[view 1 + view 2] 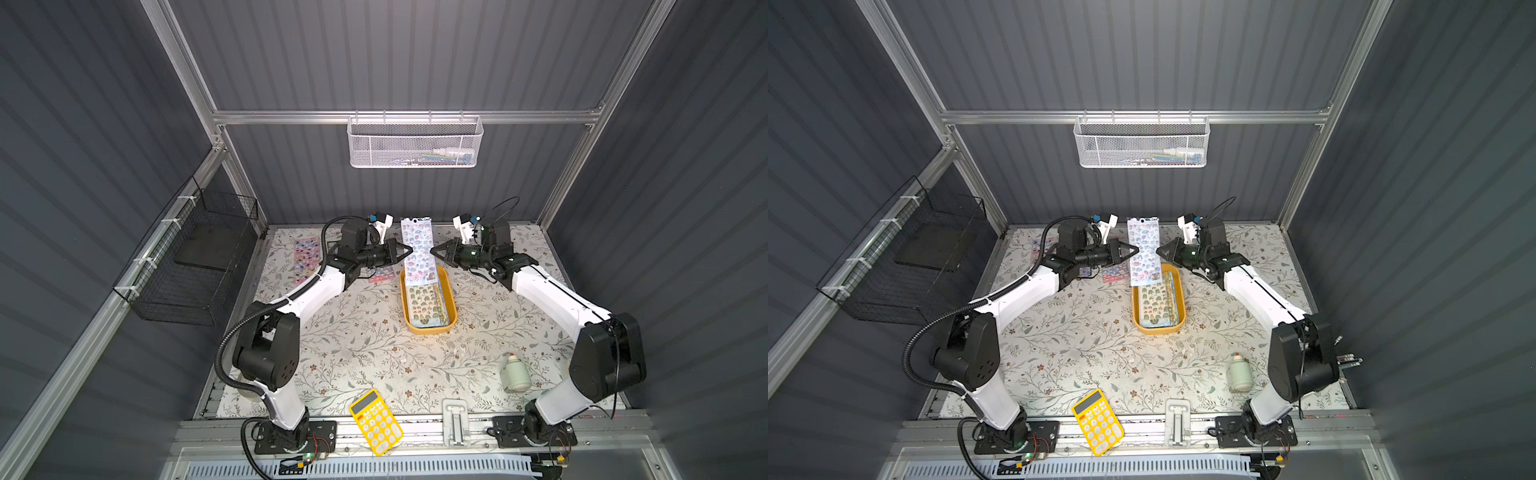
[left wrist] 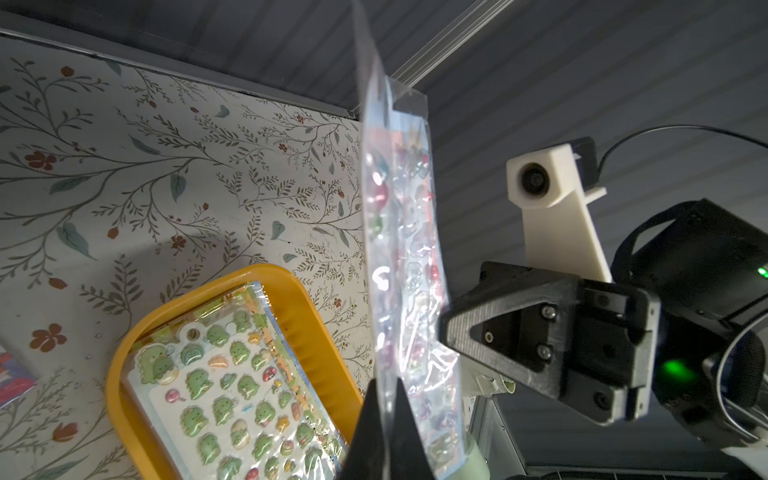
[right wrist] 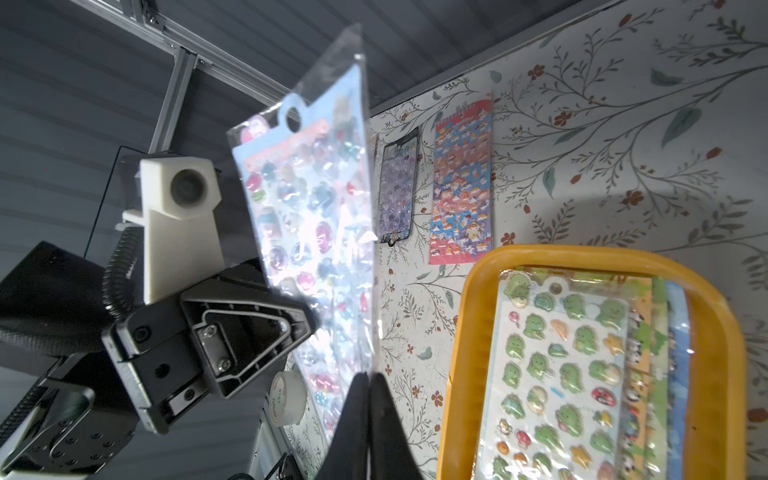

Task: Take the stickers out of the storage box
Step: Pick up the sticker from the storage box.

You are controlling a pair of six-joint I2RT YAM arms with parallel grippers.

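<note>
Open floral surface (image 1: 353, 332) flanks the storage box (image 1: 451, 320), stickers (image 1: 426, 303) stacked inside. Above its far end a sheet (image 1: 419, 245) hangs upright: left end effector (image 1: 409, 250) clenched on one edge, right end effector (image 1: 433, 251) at the other, grip unclear.

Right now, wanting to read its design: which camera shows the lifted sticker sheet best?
Right wrist: the lifted sticker sheet faces it, stickers and hang hole clear. Left wrist sees it steeply slanted; both top views show it whole but small.

stickers (image 1: 427, 302) in storage box (image 1: 429, 331)
</note>
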